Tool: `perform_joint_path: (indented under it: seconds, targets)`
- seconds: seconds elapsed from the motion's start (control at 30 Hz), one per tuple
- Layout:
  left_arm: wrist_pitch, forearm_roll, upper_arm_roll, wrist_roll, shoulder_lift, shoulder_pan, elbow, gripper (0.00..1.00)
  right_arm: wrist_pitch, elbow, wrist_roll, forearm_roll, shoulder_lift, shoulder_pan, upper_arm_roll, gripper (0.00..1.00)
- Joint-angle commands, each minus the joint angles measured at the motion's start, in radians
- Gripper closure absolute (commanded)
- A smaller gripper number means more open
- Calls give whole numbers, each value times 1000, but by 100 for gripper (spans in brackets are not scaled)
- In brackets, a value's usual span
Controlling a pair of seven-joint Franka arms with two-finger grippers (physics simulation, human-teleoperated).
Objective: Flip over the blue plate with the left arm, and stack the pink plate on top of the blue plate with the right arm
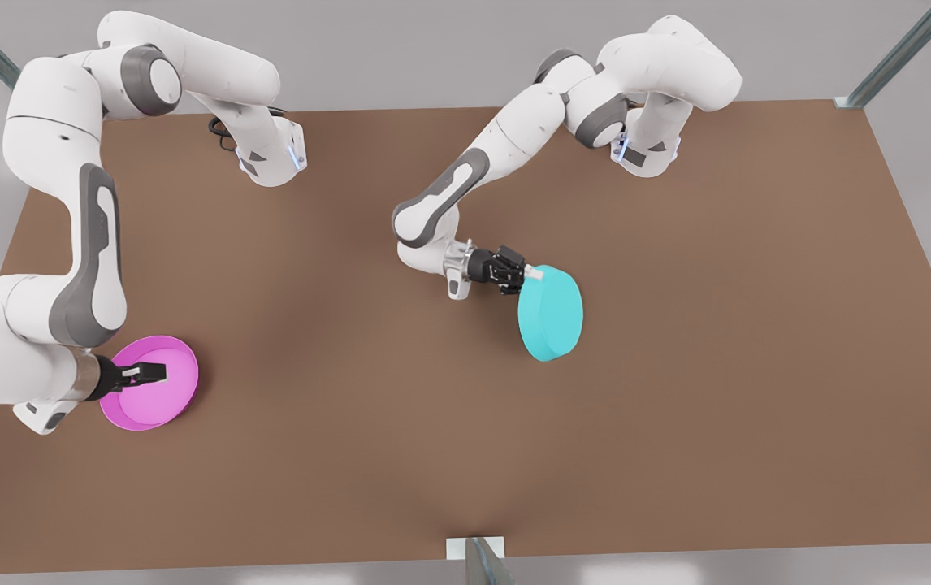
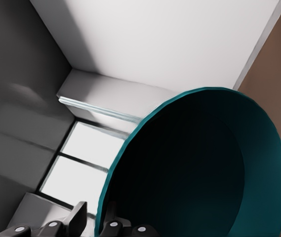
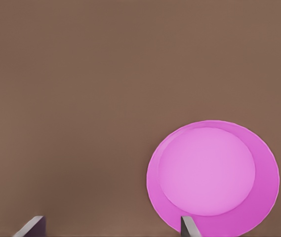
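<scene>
1. The blue plate (image 1: 551,313) is off the table (image 1: 677,366), tipped up near vertical, with its flat base turned toward the front camera. In the left wrist view I look straight into its dark hollow (image 2: 199,168), so the open side faces back toward the left arm.

2. My left gripper (image 1: 524,275) has it by the upper rim, the jaws pinched tight across the rim's thickness; one finger (image 2: 111,217) sits inside the rim and the other (image 2: 77,215) outside it. The plate hangs below and just beyond the fingertips.

3. I judge the flip to be in hand and roughly halfway: the plate is on edge, neither face up nor face down.

4. Next I would need to roll the wrist on until the hollow faces down, lower the plate flat to the table, then release without nudging it.

5. The pink plate (image 1: 149,382) lies upright on the table at the front view's left, well apart from the blue one.

6. My right gripper (image 1: 158,373) waits above it, jaws spread wide and holding nothing, with one fingertip (image 3: 188,228) over the near rim (image 3: 214,177). Its grasp and stacking have not begun.
</scene>
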Motion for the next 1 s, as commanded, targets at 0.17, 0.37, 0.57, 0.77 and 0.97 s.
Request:
perform_joint_path:
  seconds: [0.17, 0.37, 0.57, 0.77, 0.97]
  targets:
    - [-8, -54, -17, -2, 11, -1, 28, 0, 43, -10, -71, 1, 3, -159, 0, 0]
    - [-9, -267, -43, -5, 9, -4, 58, 0, 182, -51, -175, 7, 63, -238, -3, 0]
    - [-8, -354, -78, -5, 9, -2, 124, 0, 236, -79, -260, 119, 181, -362, -4, 0]
    - [0, -586, -130, -40, 8, -1, 210, 0, 236, -76, -249, 139, 250, -376, -6, 0]
    - [49, -1046, -158, -201, -40, 9, 344, 0, 282, -71, -246, 136, 311, -371, -8, 0]
